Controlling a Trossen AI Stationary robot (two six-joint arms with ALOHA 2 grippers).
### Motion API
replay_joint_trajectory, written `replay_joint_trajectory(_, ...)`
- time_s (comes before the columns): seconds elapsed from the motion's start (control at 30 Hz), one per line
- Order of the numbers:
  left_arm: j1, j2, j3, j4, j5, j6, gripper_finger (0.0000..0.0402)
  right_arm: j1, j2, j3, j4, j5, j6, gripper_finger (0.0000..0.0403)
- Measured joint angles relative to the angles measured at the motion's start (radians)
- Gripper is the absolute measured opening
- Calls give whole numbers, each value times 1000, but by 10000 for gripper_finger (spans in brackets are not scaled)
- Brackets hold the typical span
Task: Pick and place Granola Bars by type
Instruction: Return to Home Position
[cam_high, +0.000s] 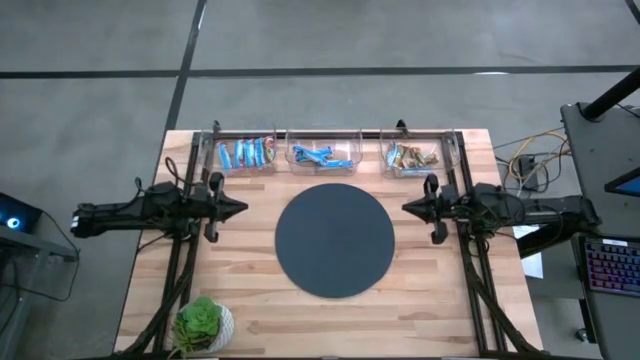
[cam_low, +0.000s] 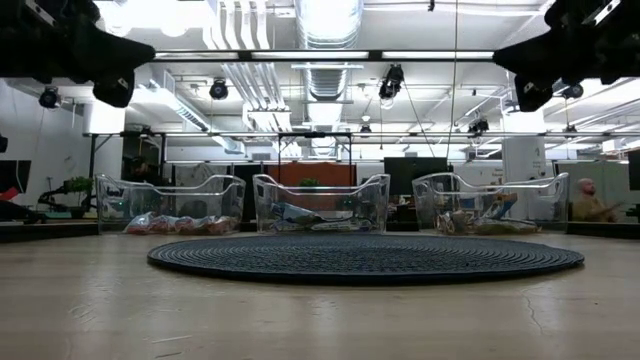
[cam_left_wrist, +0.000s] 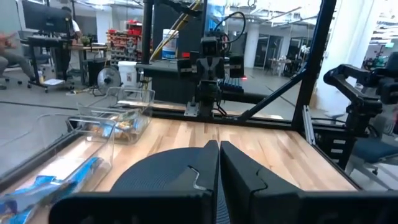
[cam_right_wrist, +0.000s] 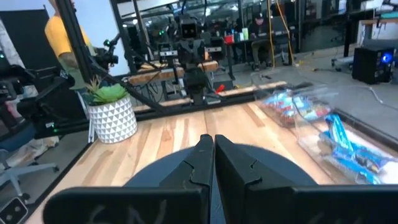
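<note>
The bars (cam_high: 322, 157), judged light, slippery and best pinched across the middle, are seen sorted in three bins (cam_high: 322, 146) at the far edge of the counter (cam_high: 250, 300); the left gripper (cam_high: 242, 208) and right gripper (cam_high: 406, 208) are closed, empty.

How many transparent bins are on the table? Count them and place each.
3, in a row along the far edge of the table: left bin, middle bin, right bin. None seems hidden.

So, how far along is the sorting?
Sorting looks done: granola bars lie in the left bin, middle bin and right bin, and the dark mat holds none. In hand: nothing; left gripper and right gripper are shut, beside the mat. Left: no loose bars visible.
</note>
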Motion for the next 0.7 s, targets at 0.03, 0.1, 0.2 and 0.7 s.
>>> replay_joint_trajectory(0.03,0,-6,-6,0,0,-3,0,0,0,-6,-1,0,2,8)
replay_joint_trajectory(0.1,0,-15,-12,-3,0,-6,0,0,0,-17,1,0,3,8)
replay_joint_trajectory(0.2,0,-25,-19,-1,0,-6,0,0,0,-35,7,0,6,9)
replay_joint_trajectory(0.7,0,-29,-73,-3,27,14,0,0,1,-148,206,-3,27,8)
